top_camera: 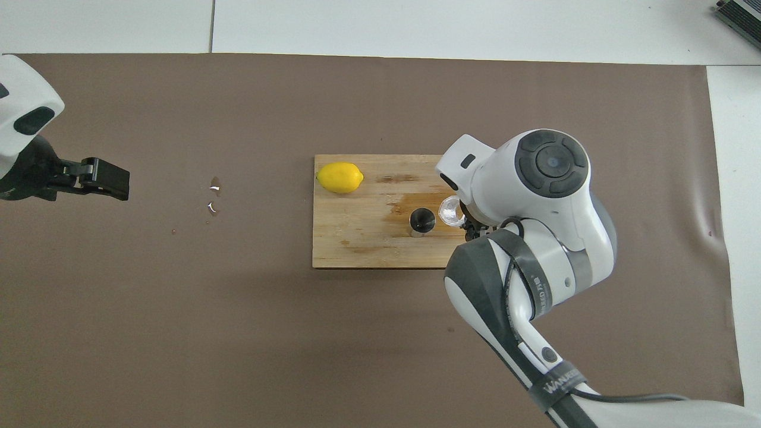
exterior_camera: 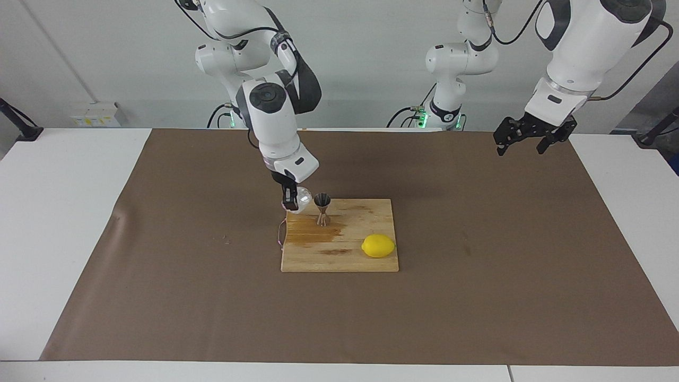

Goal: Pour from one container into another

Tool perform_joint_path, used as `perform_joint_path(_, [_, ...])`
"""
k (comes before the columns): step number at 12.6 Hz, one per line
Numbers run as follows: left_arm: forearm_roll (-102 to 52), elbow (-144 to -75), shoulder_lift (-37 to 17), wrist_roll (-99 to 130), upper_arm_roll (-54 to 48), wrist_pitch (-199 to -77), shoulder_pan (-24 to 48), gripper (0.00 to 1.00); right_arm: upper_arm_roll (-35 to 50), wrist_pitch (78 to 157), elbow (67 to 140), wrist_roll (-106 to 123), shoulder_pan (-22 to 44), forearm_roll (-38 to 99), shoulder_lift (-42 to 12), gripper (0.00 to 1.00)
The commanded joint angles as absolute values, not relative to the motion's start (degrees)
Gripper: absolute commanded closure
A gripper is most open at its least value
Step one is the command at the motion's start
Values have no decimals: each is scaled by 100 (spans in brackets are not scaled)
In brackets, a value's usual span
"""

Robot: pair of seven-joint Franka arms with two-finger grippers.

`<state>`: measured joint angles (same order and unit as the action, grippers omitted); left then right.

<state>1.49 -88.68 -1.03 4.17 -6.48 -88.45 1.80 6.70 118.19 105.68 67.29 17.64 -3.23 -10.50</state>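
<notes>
Right gripper (exterior_camera: 290,203) fingers clamped on glass cup (exterior_camera: 301,198), upright beside jigger (exterior_camera: 322,208); left gripper (exterior_camera: 522,139) fingers wide, waiting. Could spill past jigger's narrow mouth onto board (exterior_camera: 366,262).

Both arms are glossy white with dark grey joint caps and black cables (green lights glow at the bases).

My right arm comes down steeply from a high elbow, its wrist turned so the right gripper (exterior_camera: 290,200) points almost straight down, low over the table near its middle. Its jaws are clamped on the glass cup (exterior_camera: 300,199), held upright. My left arm waits raised at its own end of the table, forearm slanting down, with the left gripper (exterior_camera: 521,143) up in the air and its jaws spread wide, carrying nothing.
</notes>
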Motion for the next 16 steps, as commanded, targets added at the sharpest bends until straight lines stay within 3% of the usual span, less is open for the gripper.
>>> perform_joint_path(1, [62, -9149, 132, 62, -501, -9036, 220, 0, 668, 11857, 10582, 6250, 1977, -790, -958, 69])
perform_joint_path(4, [44, -9114, 184, 79, -510, -9237, 272, 0, 703, 11865, 10582, 6240, 2021, -1177, -932, 69])
perform_joint_path(8, [-35, -9799, 562, 70, -440, -9598, 220, 0, 747, 11830, 10591, 6162, 2170, -1485, -897, 69])
perform_joint_path(16, [-44, -9756, 571, 123, -448, -8809, 220, 0, 747, 11848, 10661, 6126, 2276, -1784, -844, 69])
